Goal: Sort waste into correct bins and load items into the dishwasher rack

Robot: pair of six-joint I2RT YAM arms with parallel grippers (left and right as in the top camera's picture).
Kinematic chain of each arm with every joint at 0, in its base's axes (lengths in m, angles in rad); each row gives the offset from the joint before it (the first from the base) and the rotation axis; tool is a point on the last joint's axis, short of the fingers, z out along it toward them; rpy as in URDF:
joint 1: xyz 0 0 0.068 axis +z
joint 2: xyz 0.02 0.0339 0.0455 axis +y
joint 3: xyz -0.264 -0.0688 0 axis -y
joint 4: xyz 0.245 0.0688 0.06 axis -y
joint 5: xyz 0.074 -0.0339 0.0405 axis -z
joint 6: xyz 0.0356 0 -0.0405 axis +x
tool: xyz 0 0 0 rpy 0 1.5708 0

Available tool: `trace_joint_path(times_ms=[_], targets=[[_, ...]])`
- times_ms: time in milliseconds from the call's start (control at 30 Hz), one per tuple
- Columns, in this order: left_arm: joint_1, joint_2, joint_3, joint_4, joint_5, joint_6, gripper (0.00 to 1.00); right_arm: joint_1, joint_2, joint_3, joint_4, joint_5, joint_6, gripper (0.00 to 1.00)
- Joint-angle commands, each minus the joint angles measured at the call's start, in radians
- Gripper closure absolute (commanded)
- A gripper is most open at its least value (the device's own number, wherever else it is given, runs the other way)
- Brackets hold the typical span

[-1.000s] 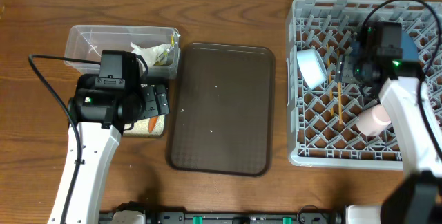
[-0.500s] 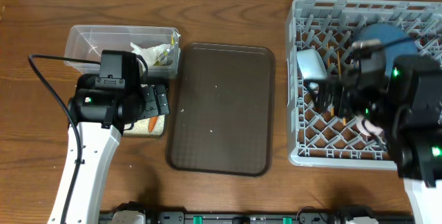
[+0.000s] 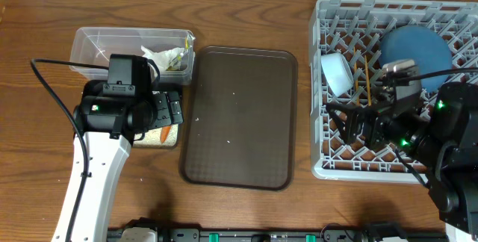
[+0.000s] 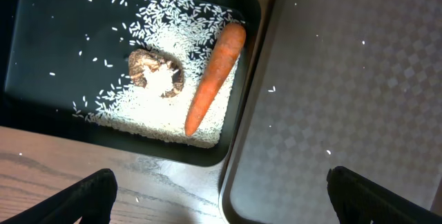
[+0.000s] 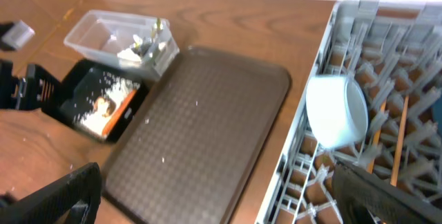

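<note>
Far-left corner: clear tub (image 3: pixel 93 44) holds white napkin (image 3: pixel 155 54) and yellow-green wrapper (image 3: pixel 176 61), dry waste. Nearer front edge: black tray (image 4: pixel 41 37) takes food waste: carrot (image 4: pixel 215 77), brown lump (image 4: pixel 157 73), rice (image 4: pixel 173 23). Left gripper (image 4: pixel 219 193) hovers above its right rim, jaws wide, empty. Centre: serving tray (image 3: pixel 239 115), stray grains only. Right edge: rack (image 3: pixel 328 163) props white bowl (image 3: pixel 337 74), chopsticks (image 3: pixel 367 78), dark blue bowl (image 3: pixel 418 48) among pegs, likely for draining. Right gripper (image 5: pixel 217 196) above rack front, spread, empty.

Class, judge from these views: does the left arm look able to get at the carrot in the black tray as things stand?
Probably yes. The left hand hangs open over the carrot, which lies uncovered on rice in the black tray; nothing sits between them.
</note>
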Motion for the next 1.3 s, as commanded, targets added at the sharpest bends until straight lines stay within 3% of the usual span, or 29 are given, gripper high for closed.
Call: trace_joint_path(times_ms=[0, 267, 433, 800, 1100, 1267], targets=[[0.004, -0.006, 0.009, -0.003, -0.012, 0.010, 0.02, 0.020, -0.009, 0.008, 0.010, -0.001, -0.015, 0.01], [0.004, -0.006, 0.009, -0.003, -0.012, 0.010, 0.02, 0.011, -0.140, -0.091, 0.092, 0.000, -0.208, 0.01], [0.004, -0.006, 0.009, -0.003, -0.012, 0.010, 0.02, -0.008, -0.272, -0.281, 0.171, 0.000, -0.208, 0.01], [0.004, -0.006, 0.009, -0.003, -0.012, 0.010, 0.02, -0.008, -0.642, -0.847, 0.600, -0.001, -0.207, 0.01], [0.004, -0.006, 0.009, -0.003, -0.012, 0.010, 0.02, -0.018, -0.905, -1.088, 0.733, -0.008, -0.206, 0.01], [0.004, -0.006, 0.009, -0.003, -0.012, 0.010, 0.02, -0.027, -0.909, -1.176, 0.857, -0.043, -0.203, 0.01]])
